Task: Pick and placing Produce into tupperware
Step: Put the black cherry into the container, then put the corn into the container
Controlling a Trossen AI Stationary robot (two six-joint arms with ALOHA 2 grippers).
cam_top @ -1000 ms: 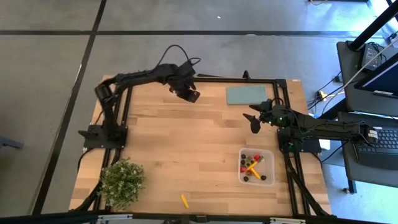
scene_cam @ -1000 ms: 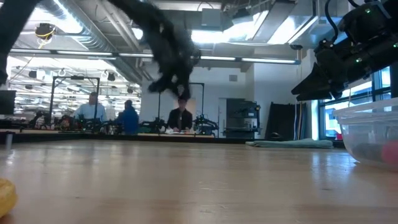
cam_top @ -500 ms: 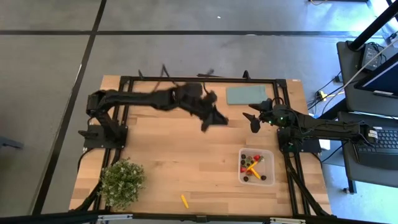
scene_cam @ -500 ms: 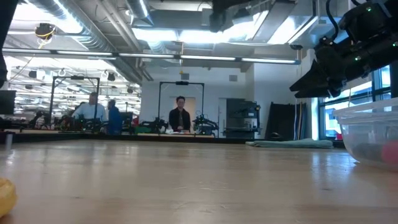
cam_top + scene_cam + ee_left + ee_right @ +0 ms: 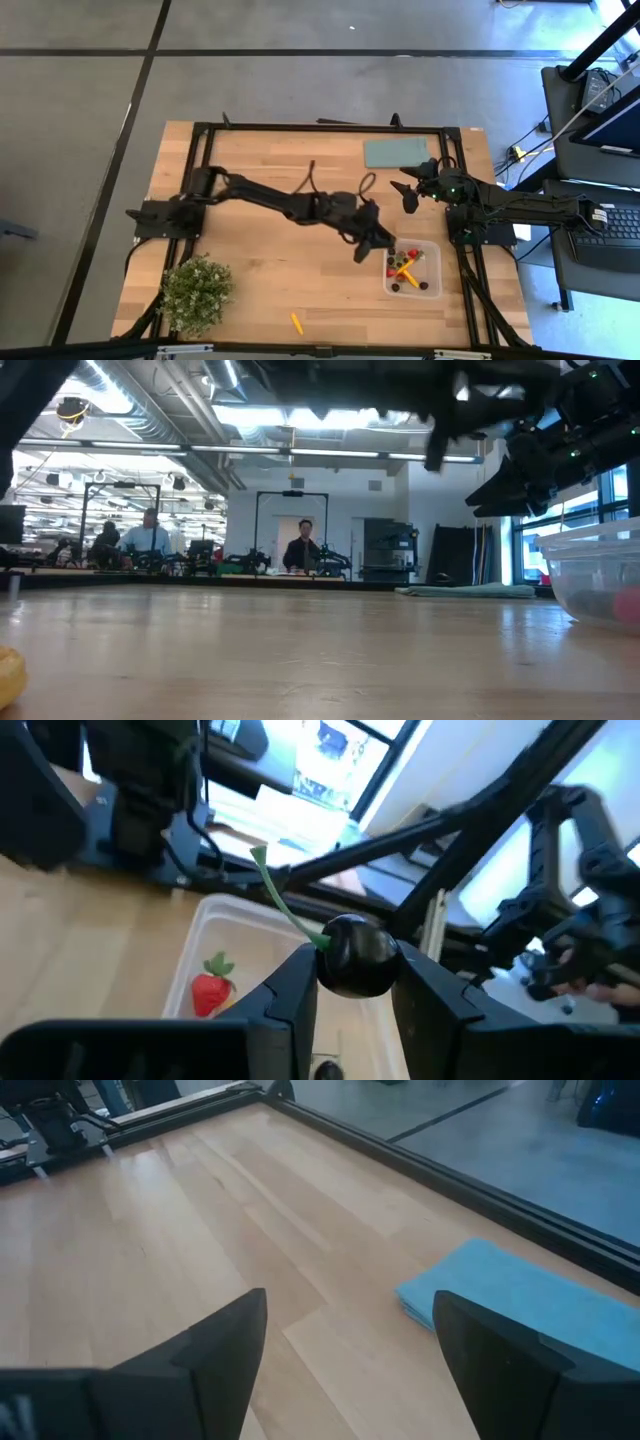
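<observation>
My left gripper point(image 5: 368, 246) hangs over the table just left of the clear tupperware point(image 5: 412, 268), shut on a dark round cherry point(image 5: 356, 956) with a green stem. In the left wrist view the tupperware point(image 5: 236, 926) lies beyond the fingers with a red strawberry point(image 5: 208, 993) in it. From above, the tupperware holds several red, dark and orange-yellow pieces of produce point(image 5: 405, 265). One yellow piece point(image 5: 297, 323) lies on the table near the front edge. My right gripper point(image 5: 408, 196) waits open at the far right, with nothing between its fingers. My left gripper pinches the cherry's round body point(image 5: 330, 970) between its two fingers, at their free ends. The fingers come from the table's left, nearly level. The cherry is lifted clear of the table, its stem point(image 5: 278, 900) sticking out past the fingers.
A flat teal slab point(image 5: 395, 152) lies at the far right, close to my right gripper point(image 5: 345, 1370). A bushy potted plant point(image 5: 196, 294) stands at the near left corner. Black frame rails point(image 5: 320, 127) run along the table's edges. People stand in the room behind.
My left gripper has swung from the table's far side across the middle, toward the right and near side, to the tupperware's left rim. It has rolled and levelled out on the way, staying shut on the cherry. The tupperware has not moved.
</observation>
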